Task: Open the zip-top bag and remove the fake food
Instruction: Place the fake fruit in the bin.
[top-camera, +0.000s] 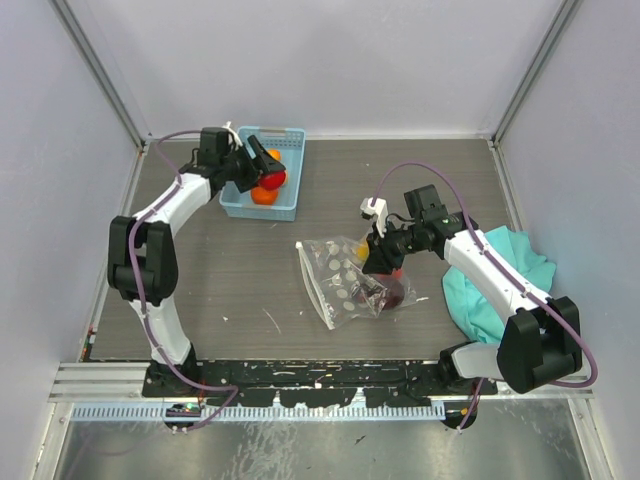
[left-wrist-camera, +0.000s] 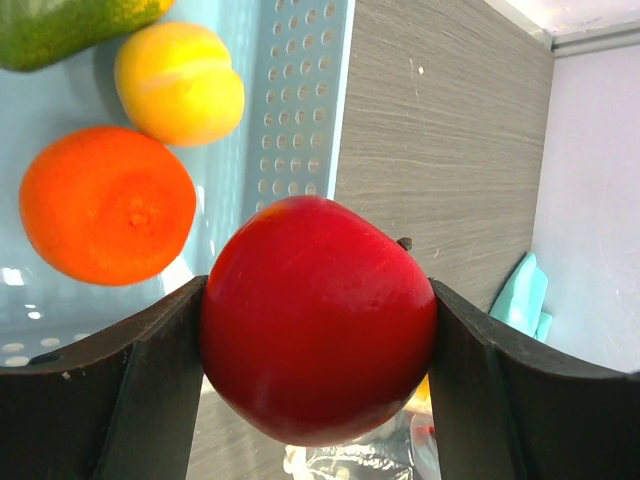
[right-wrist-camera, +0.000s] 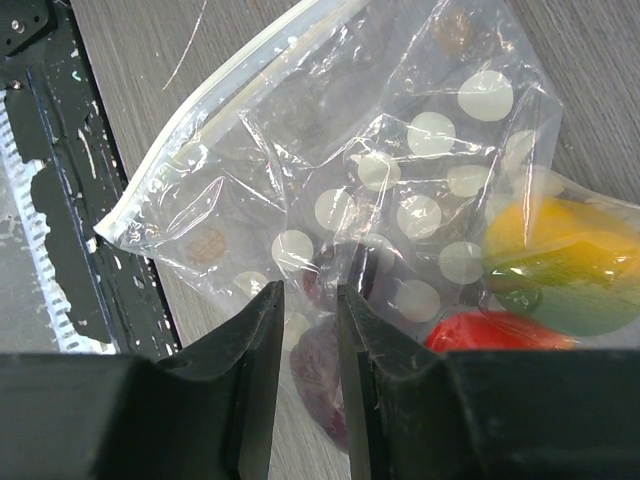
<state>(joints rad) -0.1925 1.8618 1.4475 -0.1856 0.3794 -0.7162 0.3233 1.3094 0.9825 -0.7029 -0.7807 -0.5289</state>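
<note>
My left gripper (top-camera: 266, 172) is shut on a red fake fruit (left-wrist-camera: 318, 318), held over the right edge of the light blue basket (top-camera: 285, 140). An orange (left-wrist-camera: 107, 204), a yellow fruit (left-wrist-camera: 180, 83) and a green one (left-wrist-camera: 70, 25) lie in the basket. The clear zip-top bag (top-camera: 338, 283) with white dots lies mid-table. My right gripper (top-camera: 376, 260) is at its right part, jaws part open and empty above the film (right-wrist-camera: 307, 295). Inside the bag are a yellow-green fruit (right-wrist-camera: 560, 265), a red one (right-wrist-camera: 490, 332) and a dark purple one (right-wrist-camera: 325, 385).
A teal cloth (top-camera: 500, 280) lies bunched at the right, beside the right arm. The bag's zip edge (right-wrist-camera: 190, 130) faces left. Walls enclose the table on three sides.
</note>
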